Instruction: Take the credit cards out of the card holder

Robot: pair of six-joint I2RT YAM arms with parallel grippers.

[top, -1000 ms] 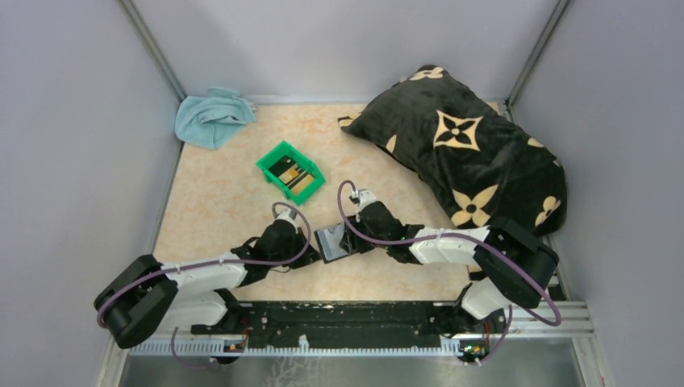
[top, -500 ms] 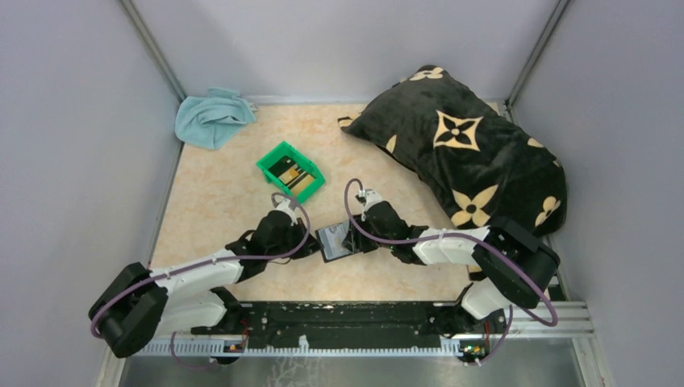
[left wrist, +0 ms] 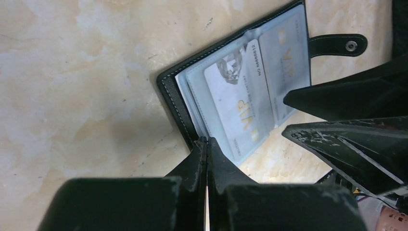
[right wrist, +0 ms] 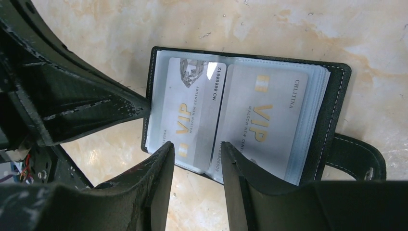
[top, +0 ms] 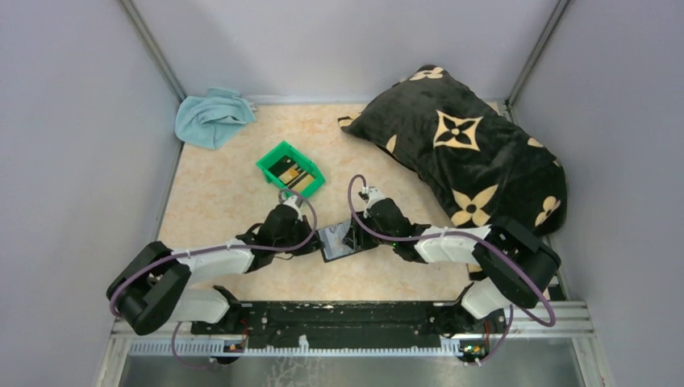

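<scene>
The black card holder (top: 337, 239) lies open on the table between my grippers, its strap (right wrist: 356, 156) out to one side. Two pale grey-white credit cards with gold VIP lettering sit in its clear sleeves, one (right wrist: 190, 106) beside the other (right wrist: 262, 122); they also show in the left wrist view (left wrist: 240, 96). My left gripper (left wrist: 207, 139) is shut, its tips touching the holder's stitched edge (left wrist: 178, 106). My right gripper (right wrist: 197, 149) is open, its fingers over the holder's adjoining long edge, astride one card's end. Dark credit cards (top: 290, 172) lie in the green bin (top: 270, 160).
A black pillow with tan flower shapes (top: 468, 149) fills the back right. A light blue cloth (top: 211, 115) lies in the back left corner. The green bin stands just behind the left gripper. Grey walls close in the table on three sides.
My left arm has shifted slightly forward, its shut gripper still at the holder's edge. The right gripper and the holder have hardly moved.
</scene>
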